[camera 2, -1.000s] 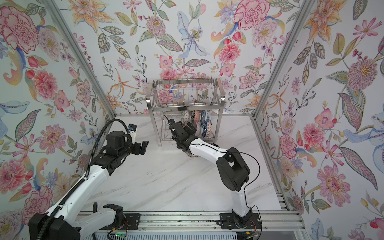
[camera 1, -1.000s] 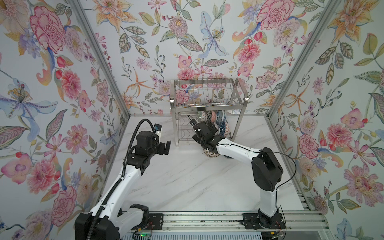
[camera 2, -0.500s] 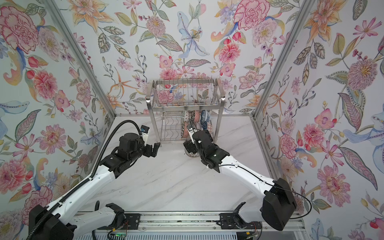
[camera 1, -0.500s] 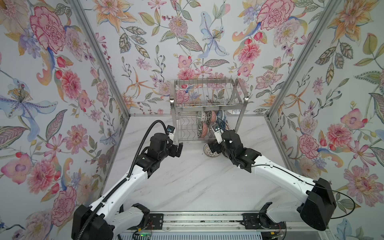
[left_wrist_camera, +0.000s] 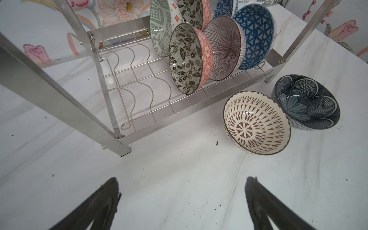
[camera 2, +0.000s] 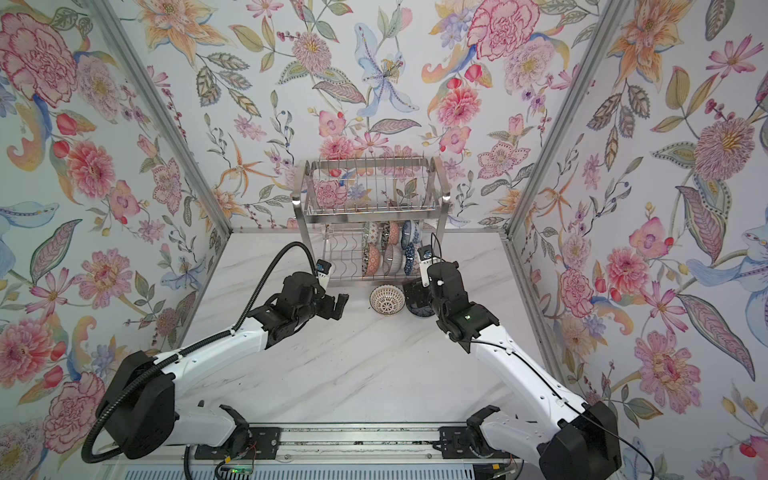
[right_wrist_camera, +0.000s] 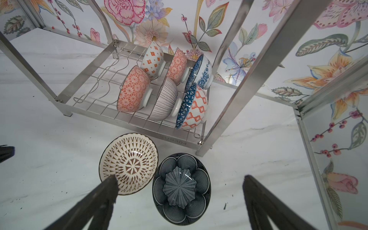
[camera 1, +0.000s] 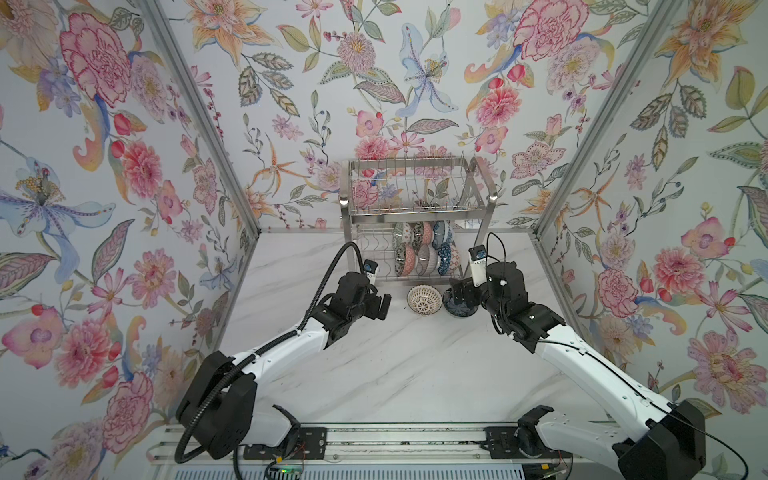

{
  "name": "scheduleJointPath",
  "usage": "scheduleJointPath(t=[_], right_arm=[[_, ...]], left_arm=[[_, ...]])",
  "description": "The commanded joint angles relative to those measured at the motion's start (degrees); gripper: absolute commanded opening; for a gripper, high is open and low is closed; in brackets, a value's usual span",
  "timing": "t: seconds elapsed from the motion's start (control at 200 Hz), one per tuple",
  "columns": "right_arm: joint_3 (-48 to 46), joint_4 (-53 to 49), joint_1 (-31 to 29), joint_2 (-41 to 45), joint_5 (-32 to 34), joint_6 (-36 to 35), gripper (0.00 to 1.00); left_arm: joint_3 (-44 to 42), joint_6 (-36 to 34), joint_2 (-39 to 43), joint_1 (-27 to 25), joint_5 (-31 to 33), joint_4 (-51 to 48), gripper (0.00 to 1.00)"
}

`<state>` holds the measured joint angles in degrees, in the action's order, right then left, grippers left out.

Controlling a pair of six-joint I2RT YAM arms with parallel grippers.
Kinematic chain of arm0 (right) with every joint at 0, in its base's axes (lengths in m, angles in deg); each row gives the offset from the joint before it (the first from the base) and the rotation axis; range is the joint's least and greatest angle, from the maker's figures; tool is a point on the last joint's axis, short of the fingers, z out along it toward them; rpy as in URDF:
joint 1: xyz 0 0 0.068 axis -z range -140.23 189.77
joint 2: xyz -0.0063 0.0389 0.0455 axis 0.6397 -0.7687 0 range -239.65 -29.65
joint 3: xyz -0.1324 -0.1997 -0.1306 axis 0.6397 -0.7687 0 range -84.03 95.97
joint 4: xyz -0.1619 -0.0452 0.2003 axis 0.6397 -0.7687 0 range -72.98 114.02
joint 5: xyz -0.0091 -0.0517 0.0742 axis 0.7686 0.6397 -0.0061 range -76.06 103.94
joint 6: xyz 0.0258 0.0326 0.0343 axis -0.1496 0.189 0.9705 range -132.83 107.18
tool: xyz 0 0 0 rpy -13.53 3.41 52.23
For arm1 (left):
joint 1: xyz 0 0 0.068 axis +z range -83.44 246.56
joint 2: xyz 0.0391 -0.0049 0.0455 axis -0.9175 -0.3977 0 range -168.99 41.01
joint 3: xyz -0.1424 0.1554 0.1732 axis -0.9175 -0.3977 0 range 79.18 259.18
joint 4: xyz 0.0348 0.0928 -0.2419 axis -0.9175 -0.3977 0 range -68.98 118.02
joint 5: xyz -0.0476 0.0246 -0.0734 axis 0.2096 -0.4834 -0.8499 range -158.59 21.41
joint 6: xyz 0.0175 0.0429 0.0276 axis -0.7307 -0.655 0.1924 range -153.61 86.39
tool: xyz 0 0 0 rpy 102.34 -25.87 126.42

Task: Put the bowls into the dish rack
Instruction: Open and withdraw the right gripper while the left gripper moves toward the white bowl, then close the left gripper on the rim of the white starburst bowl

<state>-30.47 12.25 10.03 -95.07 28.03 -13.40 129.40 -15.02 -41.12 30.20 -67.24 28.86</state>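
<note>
Left wrist view: the left gripper hung fully spread over the bare tabletop, empty and touching nothing.
Dish rack: the dish rack stood at centre-back in both top views. Several racked bowls stood on edge, crowded into the right half of its lower shelf, and the left slots were free.
White bowl: the white bowl sat upright on the table just in front of the rack, right of frame centre.
Dark bowl: the dark bowl sat immediately right of it, their rims touching or nearly so.
Right gripper: the right gripper was released and wide, holding nothing, and hovered above the dark bowl. It touched nothing.
Risk, grasp: one right finger lay over the white bowl's rim in the wrist frame, so a descent would probably nudge or tip that neighbour.
Risk, rack: the rack leg close by could catch the other finger, and a glazed rim might slip from a shallow pinch.
</note>
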Motion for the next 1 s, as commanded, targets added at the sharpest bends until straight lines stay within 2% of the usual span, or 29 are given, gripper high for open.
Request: scheduleJointPath(t=[0.0, 0.515, 0.871, 0.991], right_arm=[[-0.21, -2.09, 0.74, 1.11, -0.97, 0.22, 0.99], [-0.84, -1.88, 1.22, 1.54, -0.12, -0.27, 0.99], [-1.9, -1.29, 0.73, 2.04, 1.74, -0.59, 0.99], [-2.05, -1.3, 0.63, 1.97, 2.5, -0.74, 0.99]], left_arm=[[3.02, 1.94, -3.48, -1.33, -1.77, 3.68, 0.99], [15.66, 4.87, -23.13, -5.16, -3.45, 3.47, 0.99], [23.28, 4.22, -31.35, -5.48, -3.54, 0.89, 0.99], [25.98, 3.58, -33.69, -5.46, -2.97, -0.92, 0.96]])
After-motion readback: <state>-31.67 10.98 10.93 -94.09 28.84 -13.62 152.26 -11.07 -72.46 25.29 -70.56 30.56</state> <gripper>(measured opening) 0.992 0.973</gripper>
